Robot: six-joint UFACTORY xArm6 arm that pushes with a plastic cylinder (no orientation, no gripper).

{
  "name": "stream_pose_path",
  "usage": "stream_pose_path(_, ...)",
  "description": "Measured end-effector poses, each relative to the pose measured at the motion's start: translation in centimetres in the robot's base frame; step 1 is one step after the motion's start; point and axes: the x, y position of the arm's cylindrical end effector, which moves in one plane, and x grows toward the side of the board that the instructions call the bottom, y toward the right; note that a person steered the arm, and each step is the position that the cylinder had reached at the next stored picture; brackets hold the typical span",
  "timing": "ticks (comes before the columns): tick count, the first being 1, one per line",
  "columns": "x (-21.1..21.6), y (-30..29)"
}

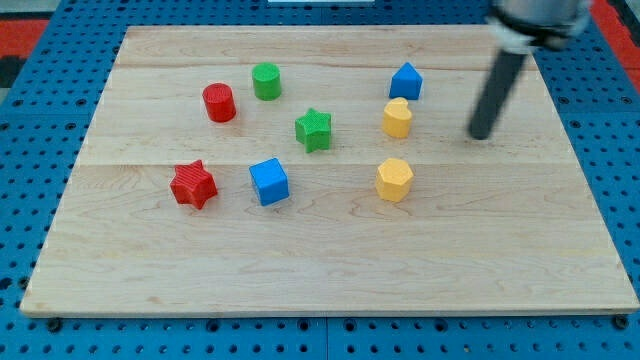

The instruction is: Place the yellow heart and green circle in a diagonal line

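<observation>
Counting the small plastic blocks on the pale wooden board point(330, 270) gives eight: two red, two green, two blue, two yellow. The red cylinder point(219, 102) and red star point(193, 184) sit toward the view's left; the green circle point(266, 81), a short cylinder, stands near the top, and the green star point(313, 129) lies at its 4 o'clock. The blue cube point(269, 181) is near the middle, and the blue pentagon-like block point(406, 81) is upper right. Just at that block's 6 o'clock is the yellow heart point(397, 117), its lobes hard to make out; the yellow hexagon point(394, 179) lies at the heart's 6 o'clock. The green star stands between heart and circle. My tip point(481, 134), a bare rod with no claw, is at the heart's 3 o'clock, apart from it. The arm above the rod is cut off by the frame.
</observation>
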Motion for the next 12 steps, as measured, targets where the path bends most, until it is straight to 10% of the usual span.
stream_pose_path(4,-11.5,-13.4)
stream_pose_path(8,-9.3,-28.9)
stream_pose_path(12,-17.6,-28.5)
